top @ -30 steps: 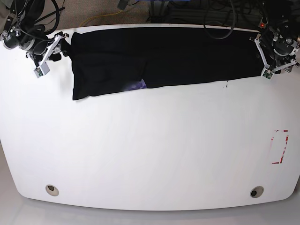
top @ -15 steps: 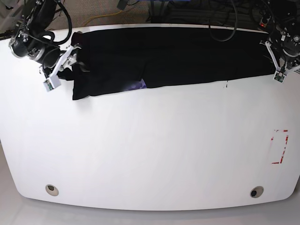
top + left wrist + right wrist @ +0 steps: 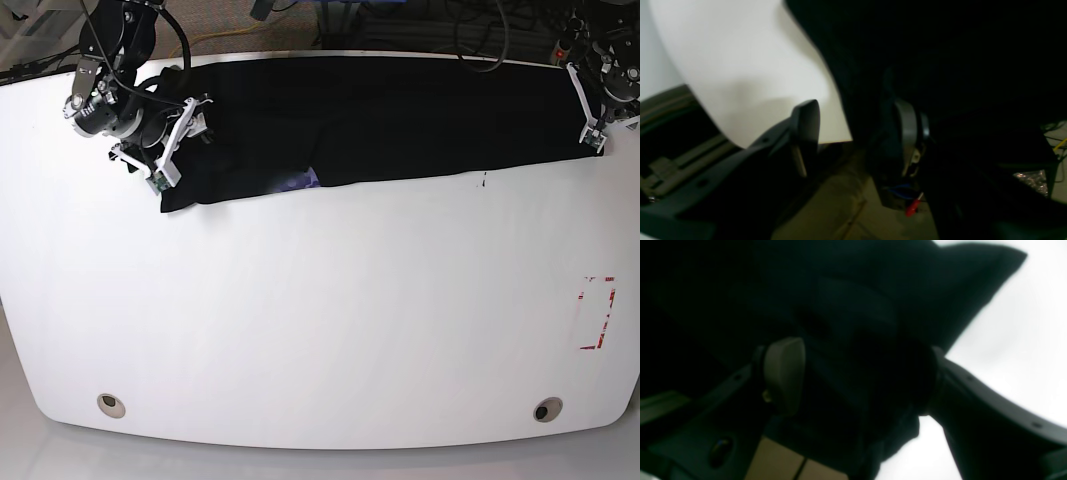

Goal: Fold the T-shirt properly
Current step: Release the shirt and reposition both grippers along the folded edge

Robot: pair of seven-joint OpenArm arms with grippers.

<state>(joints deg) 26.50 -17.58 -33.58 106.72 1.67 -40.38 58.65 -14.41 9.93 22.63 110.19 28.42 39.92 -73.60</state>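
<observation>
though both claws straddling cloth, grip unclear, t-shirt long axis left-right along far edge

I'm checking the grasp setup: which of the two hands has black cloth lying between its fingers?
The right hand: T-shirt cloth fills its open gap. The left hand straddles only the shirt's edge.

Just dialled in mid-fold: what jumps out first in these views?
A long black T-shirt stretches in a band along the far edge of the white table, with a bit of purple print peeking out at its near edge. The right tool stands open over the shirt's end on the base view's left; the left tool sits at the opposite end.
</observation>
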